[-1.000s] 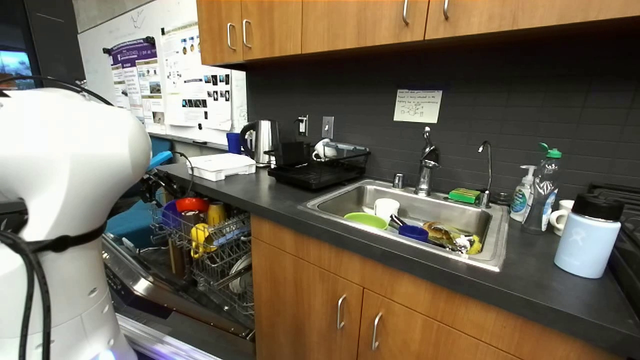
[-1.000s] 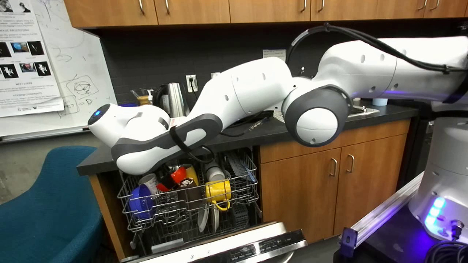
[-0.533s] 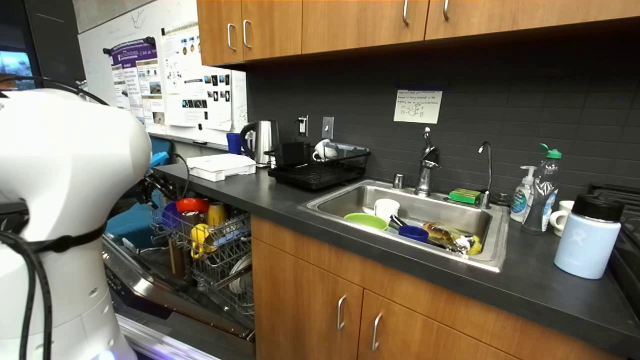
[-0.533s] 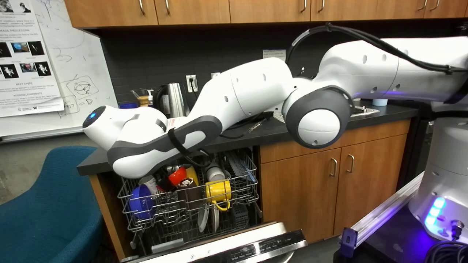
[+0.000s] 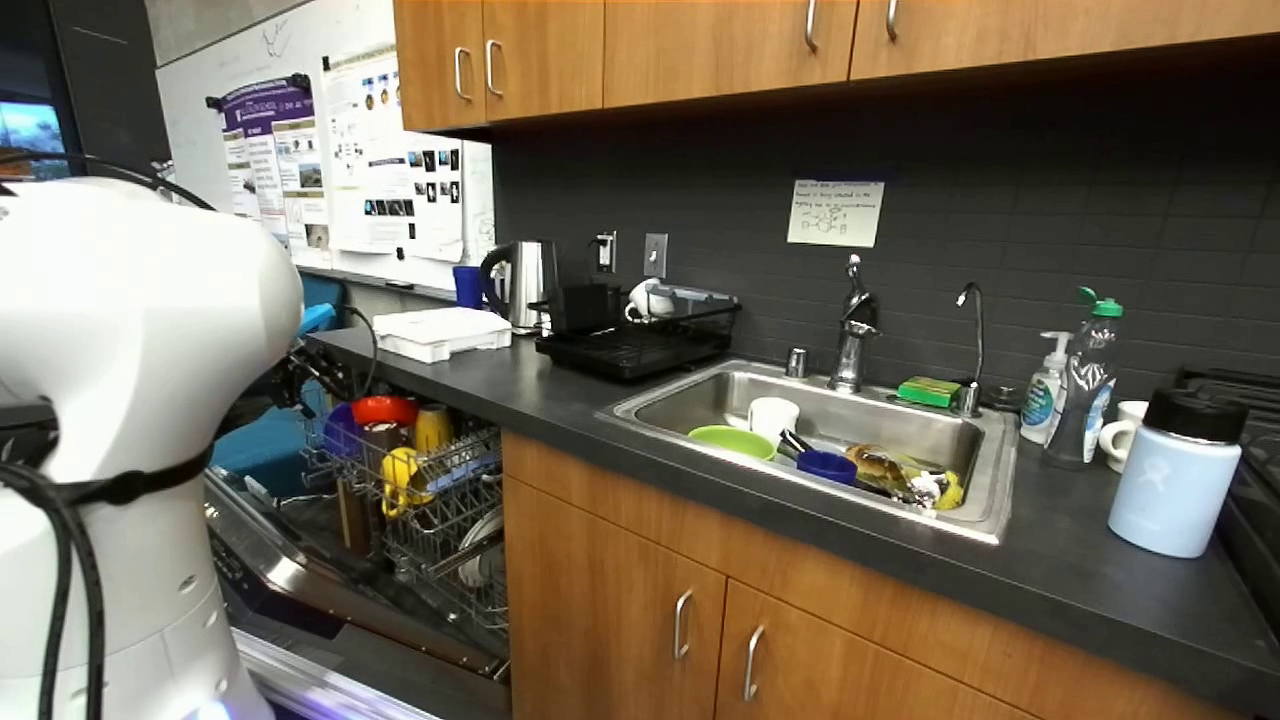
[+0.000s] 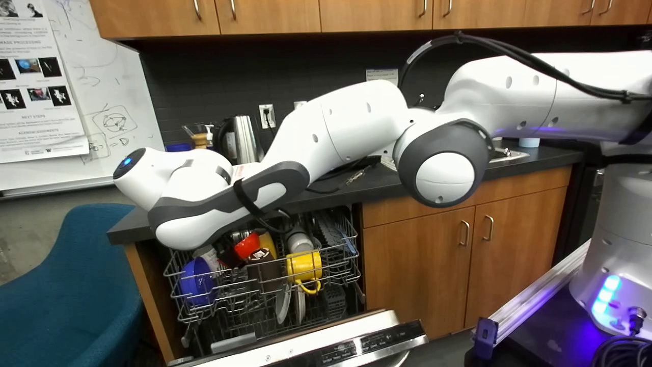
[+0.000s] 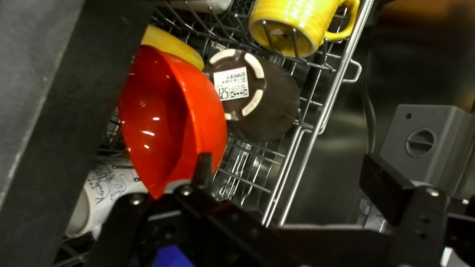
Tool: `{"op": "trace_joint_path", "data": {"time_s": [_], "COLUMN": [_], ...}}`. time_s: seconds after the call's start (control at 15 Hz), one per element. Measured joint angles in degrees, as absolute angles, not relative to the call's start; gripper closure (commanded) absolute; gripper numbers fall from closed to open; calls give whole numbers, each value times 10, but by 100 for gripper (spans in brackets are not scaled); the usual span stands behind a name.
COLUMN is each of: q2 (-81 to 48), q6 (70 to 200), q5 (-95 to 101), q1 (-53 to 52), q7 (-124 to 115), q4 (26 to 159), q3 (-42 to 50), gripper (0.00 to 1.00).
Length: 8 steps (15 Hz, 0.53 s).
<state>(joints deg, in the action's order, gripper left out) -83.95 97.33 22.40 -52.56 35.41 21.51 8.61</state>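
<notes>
Ideally, the tool (image 7: 287, 167), spread and empty, should gently straddle the rim of the red bowl (image 7: 174, 115), sparing the brown cup (image 7: 272, 100) nearby.

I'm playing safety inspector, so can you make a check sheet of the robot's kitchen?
Surface: dark countertop with white box and black dish rack.
Job's things: red bowl, tilted in the upper dishwasher rack, beside a brown cup.
Clutter: green bowl, white mug, blue cup in the sink.
Gripper: open, holding nothing; in the wrist view one finger overlaps the red bowl, touch unclear.
Cables: black cables along the arm.
Surroundings: whiteboard, teal chair, wooden cabinets.
</notes>
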Motion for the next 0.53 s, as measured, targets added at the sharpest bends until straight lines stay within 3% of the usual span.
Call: {"op": "trace_joint_path", "data": {"time_s": [0.53], "q2": [-840], "q6": [1010], "q5": [256], "q1": [-525], "q7": [356], "q4": [230], "q3": [93], "gripper": [0]}}
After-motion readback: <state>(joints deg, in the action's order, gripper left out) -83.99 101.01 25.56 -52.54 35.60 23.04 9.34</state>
